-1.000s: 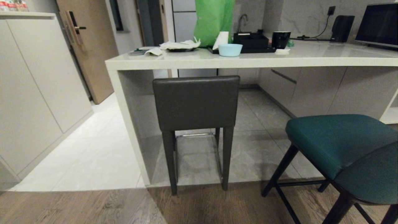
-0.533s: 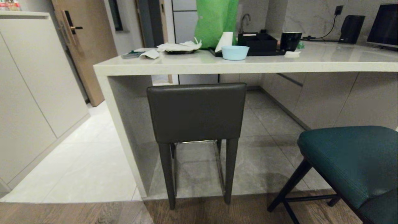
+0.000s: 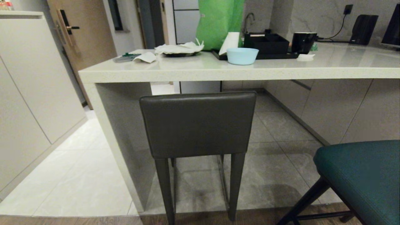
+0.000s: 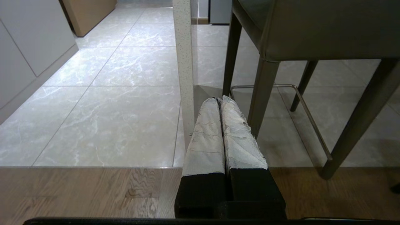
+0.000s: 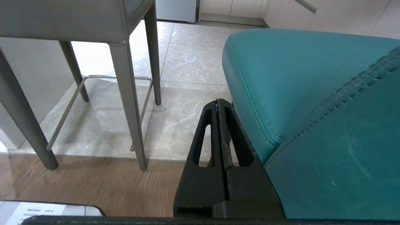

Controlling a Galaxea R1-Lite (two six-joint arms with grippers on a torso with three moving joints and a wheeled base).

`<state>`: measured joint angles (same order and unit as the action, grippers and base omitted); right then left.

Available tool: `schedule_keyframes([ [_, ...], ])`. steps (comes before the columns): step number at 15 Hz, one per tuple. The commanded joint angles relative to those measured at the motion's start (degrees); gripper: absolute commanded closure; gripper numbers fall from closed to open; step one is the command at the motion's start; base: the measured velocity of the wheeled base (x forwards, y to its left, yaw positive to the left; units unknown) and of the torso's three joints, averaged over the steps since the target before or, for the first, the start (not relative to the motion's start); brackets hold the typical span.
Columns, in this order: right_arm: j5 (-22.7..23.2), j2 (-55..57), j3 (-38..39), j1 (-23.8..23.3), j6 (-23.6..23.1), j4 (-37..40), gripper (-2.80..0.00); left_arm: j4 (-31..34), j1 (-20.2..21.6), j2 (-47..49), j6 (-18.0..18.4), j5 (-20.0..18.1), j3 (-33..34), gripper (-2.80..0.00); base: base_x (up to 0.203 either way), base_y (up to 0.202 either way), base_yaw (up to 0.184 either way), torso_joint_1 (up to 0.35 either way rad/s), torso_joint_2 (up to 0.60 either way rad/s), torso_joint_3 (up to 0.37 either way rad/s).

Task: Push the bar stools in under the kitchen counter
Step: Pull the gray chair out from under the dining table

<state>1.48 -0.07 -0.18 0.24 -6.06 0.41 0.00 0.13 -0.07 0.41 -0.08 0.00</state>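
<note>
The dark grey leather bar stool (image 3: 197, 125) stands straight ahead with its rectangular back just below the edge of the kitchen counter (image 3: 218, 73). The teal bar stool (image 3: 362, 175) sits at the lower right, out from the counter. Neither arm shows in the head view. My left gripper (image 4: 219, 100) is shut and empty, low over the floor, short of the grey stool's legs (image 4: 265, 90). My right gripper (image 5: 217, 101) is shut and empty, right beside the teal stool's seat (image 5: 297, 78), with the grey stool (image 5: 125, 93) off to its other side.
On the counter stand a green bag (image 3: 218, 23), a light blue bowl (image 3: 242, 56), a black tray (image 3: 265, 47), a black cup (image 3: 303, 42) and crumpled paper (image 3: 178, 48). A tall white cabinet (image 3: 28, 93) and a wooden door (image 3: 81, 34) are on the left. Tile meets wood flooring (image 4: 93, 190) just ahead.
The whole head view has shifted: counter and both stools now look nearer and lower, and the teal stool has slid toward the right edge, so the camera has moved forward.
</note>
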Motion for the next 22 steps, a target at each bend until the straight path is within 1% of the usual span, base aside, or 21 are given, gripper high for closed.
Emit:
schedule_keyframes([
  [1, 0.02, -0.01, 0.01, 0.02, -0.06, 0.02, 0.00, 0.00, 0.03, 0.07, 0.02, -0.01, 0.18, 0.00, 0.000, 0.000, 0.000, 0.000, 0.00, 0.000],
  [6, 0.02, 0.07, 0.01, 0.02, -0.09, 0.02, 0.00, -0.01, -0.05, 0.07, 0.02, -0.09, 0.18, 0.00, 0.000, 0.000, 0.000, 0.000, 0.00, 0.000],
  [11, 0.02, 0.07, 0.01, 0.08, -0.01, 0.02, 0.00, -0.09, -0.05, 0.07, 0.02, -0.02, 0.18, 0.00, 0.001, 0.145, -0.003, 0.003, 0.00, 0.001],
  [16, 0.02, 0.07, 0.01, 0.02, -0.01, 0.02, 0.00, 0.00, -0.05, 0.07, 0.02, -0.01, 0.18, 0.00, 0.000, 0.014, -0.001, 0.000, 0.00, 0.001],
  [18, 0.02, 0.07, 0.01, 0.02, 0.17, 0.02, 0.00, 0.00, -0.05, 0.07, 0.02, -0.08, 0.18, 0.00, 0.117, 0.002, -0.002, 0.001, 0.00, 0.006],
  [22, 0.02, 0.07, 0.01, 0.02, 0.26, 0.02, 0.00, -0.05, -0.05, 0.07, 0.02, -0.05, 0.18, 0.00, 0.196, 0.000, 0.002, 0.003, 0.01, 0.003],
])
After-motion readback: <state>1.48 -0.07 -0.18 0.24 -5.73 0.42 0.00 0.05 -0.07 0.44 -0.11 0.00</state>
